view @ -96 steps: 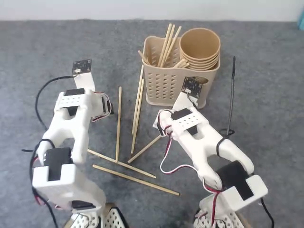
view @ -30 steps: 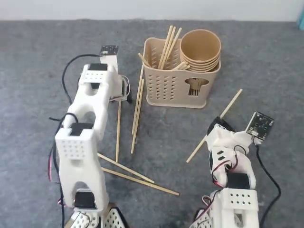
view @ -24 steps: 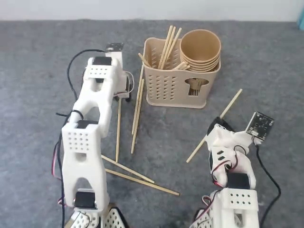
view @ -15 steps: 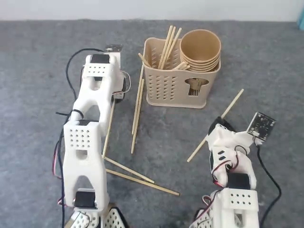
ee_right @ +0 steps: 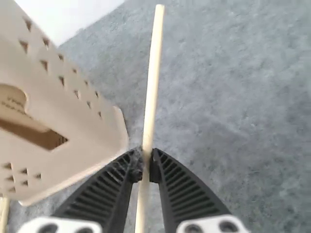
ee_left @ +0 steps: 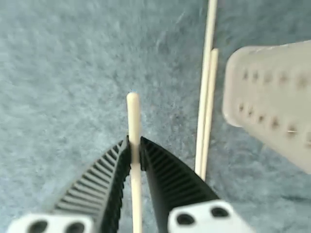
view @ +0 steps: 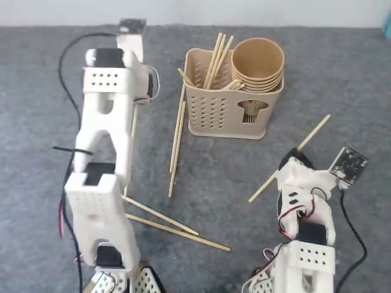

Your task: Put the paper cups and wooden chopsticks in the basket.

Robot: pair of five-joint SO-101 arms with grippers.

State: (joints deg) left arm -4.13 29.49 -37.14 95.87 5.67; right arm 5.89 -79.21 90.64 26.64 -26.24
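Left wrist view, left end effector (ee_left: 134, 144) pinching one chopstick (ee_left: 132, 114), right end effector (ee_right: 146, 156) pinching another chopstick (ee_right: 152, 73) near basket (ee_right: 58, 97)

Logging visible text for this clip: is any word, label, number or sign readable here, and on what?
No text can be read.
Basket: faint raised marks beside its handle hole in the right wrist view, too blurred to read.
Circuit boards on the arms' wrists: any print is too small to read.
Paper cups and chopsticks: no markings seen.
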